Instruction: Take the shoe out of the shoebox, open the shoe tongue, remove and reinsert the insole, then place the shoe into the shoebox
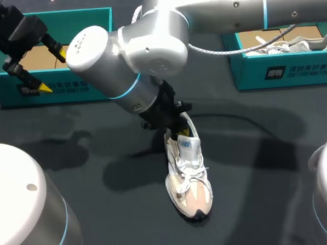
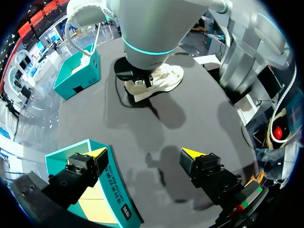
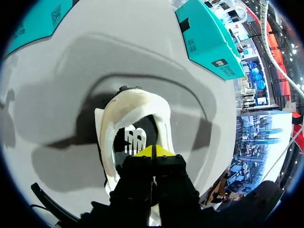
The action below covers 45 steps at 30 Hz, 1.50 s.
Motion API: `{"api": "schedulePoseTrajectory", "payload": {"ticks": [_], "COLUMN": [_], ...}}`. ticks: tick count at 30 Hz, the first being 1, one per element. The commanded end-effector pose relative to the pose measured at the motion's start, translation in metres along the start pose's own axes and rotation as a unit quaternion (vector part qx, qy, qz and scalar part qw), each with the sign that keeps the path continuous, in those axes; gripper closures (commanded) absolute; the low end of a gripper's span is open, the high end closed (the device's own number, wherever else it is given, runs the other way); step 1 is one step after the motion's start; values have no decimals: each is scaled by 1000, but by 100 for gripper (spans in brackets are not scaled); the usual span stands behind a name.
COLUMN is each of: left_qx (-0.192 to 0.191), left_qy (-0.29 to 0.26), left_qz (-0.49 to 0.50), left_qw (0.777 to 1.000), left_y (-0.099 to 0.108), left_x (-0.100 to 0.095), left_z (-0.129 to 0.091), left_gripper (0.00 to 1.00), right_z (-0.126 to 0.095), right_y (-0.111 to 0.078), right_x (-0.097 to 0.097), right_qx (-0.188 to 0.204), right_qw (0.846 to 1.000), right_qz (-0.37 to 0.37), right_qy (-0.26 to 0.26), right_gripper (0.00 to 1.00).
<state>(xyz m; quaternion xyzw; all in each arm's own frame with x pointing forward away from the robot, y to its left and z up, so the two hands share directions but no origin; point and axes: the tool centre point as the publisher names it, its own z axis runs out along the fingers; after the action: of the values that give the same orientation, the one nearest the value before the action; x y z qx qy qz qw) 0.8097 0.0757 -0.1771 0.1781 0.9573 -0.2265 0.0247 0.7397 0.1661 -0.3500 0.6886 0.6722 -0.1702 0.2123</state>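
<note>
A white and beige sneaker (image 1: 189,179) lies on the dark table near the middle, toe toward the front edge. My right gripper (image 1: 181,133) is at its heel opening. In the right wrist view the right gripper (image 3: 153,152) is shut, its yellow tips pressed together just above the shoe's opening, where the dark insole (image 3: 134,138) with a white logo shows. I see nothing between the tips. My left gripper (image 1: 54,69) hangs open over the front wall of the empty teal shoebox (image 1: 69,93) at the back left. In the left wrist view the left gripper (image 2: 145,154) points toward the sneaker (image 2: 156,81) far ahead.
A second teal box (image 1: 284,69) at the back right holds another pale shoe (image 1: 291,44). My right arm's thick links (image 1: 143,52) stretch across the back middle of the table, casting shadows around the sneaker.
</note>
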Motion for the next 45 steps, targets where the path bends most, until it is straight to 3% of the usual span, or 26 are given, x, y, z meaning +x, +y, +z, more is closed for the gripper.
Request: {"api": "schedulePoseTrajectory", "payload": {"ticks": [1, 12, 18, 22, 27, 38, 45], "left_qx": [-1, -1, -1, -1, -1, -1, -1], "left_qy": [1, 1, 1, 1, 1, 1, 1], "left_qz": [0, 0, 0, 0, 0, 0, 0], "left_qw": [1000, 1000, 1000, 1000, 1000, 1000, 1000], "left_y": [0, 0, 0, 0, 0, 0, 0], "left_x": [0, 0, 0, 0, 0, 0, 0], "left_z": [0, 0, 0, 0, 0, 0, 0], "left_gripper": [0, 0, 0, 0, 0, 0, 0], "right_z": [11, 50, 29, 9, 5, 39, 51], "right_y": [0, 8, 4, 0, 0, -1, -4], "right_x": [8, 19, 18, 6, 0, -6, 2], "right_qx": [4, 41, 23, 5, 4, 42, 59], "right_qw": [1000, 999, 999, 1000, 999, 998, 998], "right_qz": [11, -6, -8, 5, 12, 18, 6], "right_qy": [-16, 27, 22, -8, -36, -33, -7], "right_gripper": [100, 100, 100, 100, 100, 100, 100]}}
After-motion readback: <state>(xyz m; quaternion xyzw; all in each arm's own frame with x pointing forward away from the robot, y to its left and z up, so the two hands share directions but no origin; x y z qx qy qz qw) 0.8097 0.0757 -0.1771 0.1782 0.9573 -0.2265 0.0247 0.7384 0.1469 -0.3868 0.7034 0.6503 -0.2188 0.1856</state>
